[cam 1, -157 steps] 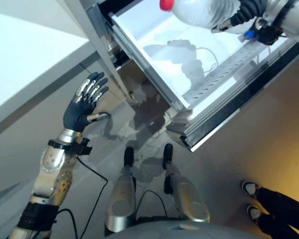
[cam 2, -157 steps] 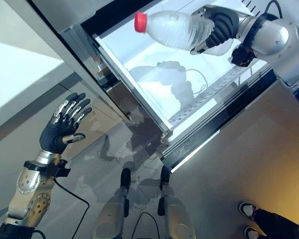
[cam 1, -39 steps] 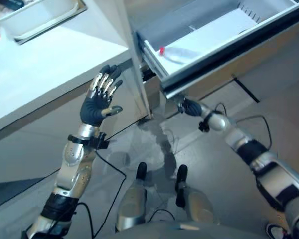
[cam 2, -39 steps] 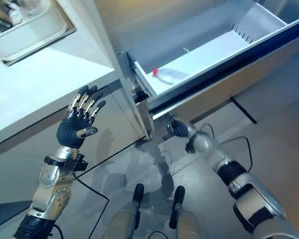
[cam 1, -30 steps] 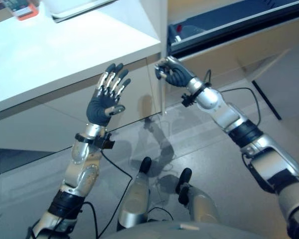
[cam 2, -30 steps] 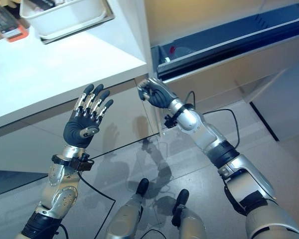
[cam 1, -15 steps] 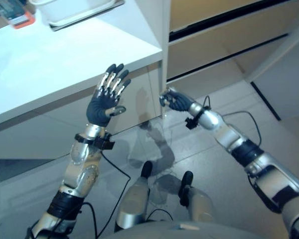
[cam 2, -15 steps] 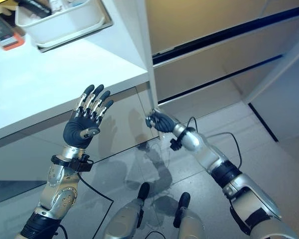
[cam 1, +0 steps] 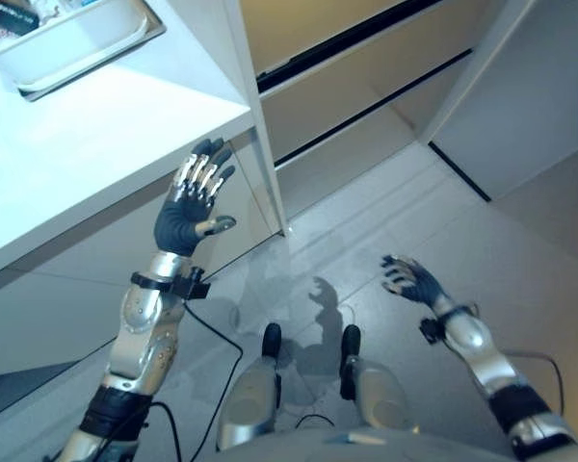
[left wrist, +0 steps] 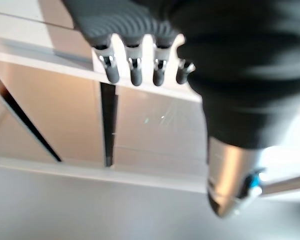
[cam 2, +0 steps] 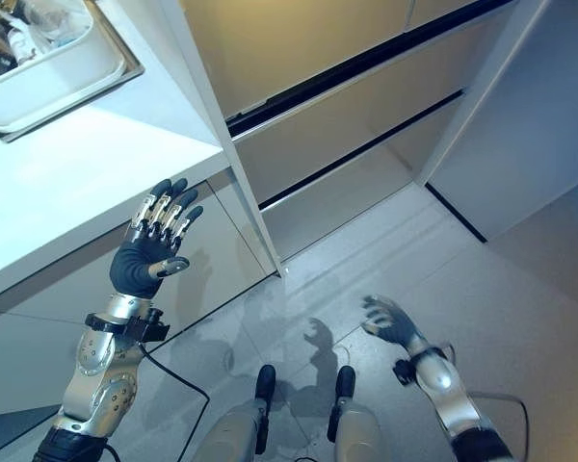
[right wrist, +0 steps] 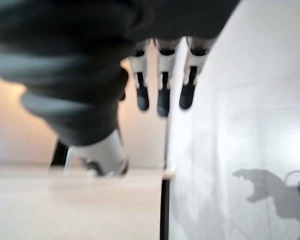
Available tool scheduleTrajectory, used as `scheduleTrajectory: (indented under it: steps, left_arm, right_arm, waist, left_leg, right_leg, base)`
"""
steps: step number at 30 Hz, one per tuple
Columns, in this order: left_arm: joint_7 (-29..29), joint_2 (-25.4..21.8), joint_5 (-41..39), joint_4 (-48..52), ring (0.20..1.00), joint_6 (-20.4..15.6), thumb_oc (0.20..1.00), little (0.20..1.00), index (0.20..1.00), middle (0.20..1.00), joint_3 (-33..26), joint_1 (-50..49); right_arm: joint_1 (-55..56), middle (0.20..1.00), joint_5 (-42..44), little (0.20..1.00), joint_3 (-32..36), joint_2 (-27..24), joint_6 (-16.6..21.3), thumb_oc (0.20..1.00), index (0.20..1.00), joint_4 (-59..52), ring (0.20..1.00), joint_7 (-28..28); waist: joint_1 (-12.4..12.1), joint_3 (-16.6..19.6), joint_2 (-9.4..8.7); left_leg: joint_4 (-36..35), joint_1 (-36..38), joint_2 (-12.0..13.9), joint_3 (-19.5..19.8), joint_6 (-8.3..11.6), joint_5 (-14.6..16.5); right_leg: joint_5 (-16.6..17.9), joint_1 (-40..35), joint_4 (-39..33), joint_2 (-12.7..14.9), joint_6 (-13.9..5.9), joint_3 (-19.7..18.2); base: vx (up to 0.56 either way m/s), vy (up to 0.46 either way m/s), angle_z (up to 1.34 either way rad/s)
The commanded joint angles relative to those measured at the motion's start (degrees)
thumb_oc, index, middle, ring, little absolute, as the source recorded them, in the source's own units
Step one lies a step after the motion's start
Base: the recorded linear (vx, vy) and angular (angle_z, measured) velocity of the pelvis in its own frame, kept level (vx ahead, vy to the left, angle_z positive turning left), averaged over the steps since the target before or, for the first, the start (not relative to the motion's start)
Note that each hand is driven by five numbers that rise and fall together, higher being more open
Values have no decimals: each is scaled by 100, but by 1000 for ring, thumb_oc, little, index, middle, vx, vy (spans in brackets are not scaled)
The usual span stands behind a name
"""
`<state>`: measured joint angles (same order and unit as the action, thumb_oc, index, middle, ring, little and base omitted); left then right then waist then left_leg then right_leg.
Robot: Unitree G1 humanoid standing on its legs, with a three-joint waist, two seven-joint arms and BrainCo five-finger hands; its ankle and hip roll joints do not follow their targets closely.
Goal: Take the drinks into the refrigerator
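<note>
Both eye views look steeply down from the head, well above the refrigerator [cam 2: 337, 106] with its closed beige drawer fronts, sharing it and the white counter [cam 1: 87, 144] beside it. Each wrist view faces those drawer fronts from nearer.

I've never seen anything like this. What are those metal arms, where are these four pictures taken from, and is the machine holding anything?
It is a walking robot with two arms. Two pictures come from cameras in its head, looking down; the other two sit on its wrists, looking along the fingers. Its left hand is raised, fingers straight, beside a white counter that carries a white tray holding some items. Its right hand hangs low over the grey floor, fingers relaxed. Neither hand holds anything. Ahead are beige drawer fronts, closed, with dark gaps between them. No drink can be seen.
</note>
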<state>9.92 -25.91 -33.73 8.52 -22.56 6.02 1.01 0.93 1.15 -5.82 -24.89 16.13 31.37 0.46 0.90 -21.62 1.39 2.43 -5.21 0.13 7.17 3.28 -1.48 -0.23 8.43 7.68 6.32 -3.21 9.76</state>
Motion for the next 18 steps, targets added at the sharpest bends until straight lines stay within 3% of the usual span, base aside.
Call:
scheduleTrajectory:
  steps: [1,2,7,13,18]
  left_arm:
    - [-254,-20,737,-875,1000,-248,1000,1000,1000,1000,-43,-282]
    - [-258,-18,742,-889,1000,-258,1000,1000,1000,1000,-32,-273]
    - [-182,171,1377,-2975,1000,6,1000,1000,1000,1000,200,-599]
    - [-811,595,2678,-6182,1000,309,1000,1000,1000,1000,21,-280]
    - [-1053,766,3682,-7992,1000,938,1000,1000,1000,1000,-207,-71]
  right_arm:
    - [122,1000,692,1000,147,115,380,1000,1000,-118,1000,-195]
    - [125,1000,694,1000,152,114,380,1000,1000,-118,1000,-194]
    - [219,1000,671,1000,158,187,265,1000,1000,787,1000,-209]
    - [62,1000,748,1000,270,436,39,1000,1000,2294,1000,-365]
    - [-120,1000,377,1000,186,571,-333,1000,1000,3555,1000,-438]
  waist:
    - [184,424,-184]
    - [170,419,-182]
    - [198,584,-187]
    - [238,861,-236]
    - [260,1092,-275]
  left_leg:
    - [417,-24,-372,-288,-374,579]
    - [414,-14,-369,-297,-374,582]
    - [392,178,-343,-466,-400,631]
    - [281,434,-337,-529,-411,655]
    - [116,636,-327,-550,-416,662]
  right_leg:
    - [-296,-153,52,10,-159,-118]
    - [-294,-160,48,7,-159,-127]
    - [-269,-355,-61,-43,-193,-224]
    - [-261,-635,-211,-63,-217,-256]
    - [-265,-803,-298,-73,-204,-220]
  base:
    - [16,56,-29]
    - [17,51,-41]
    - [26,36,-24]
    - [47,27,-4]
    - [58,25,-1]
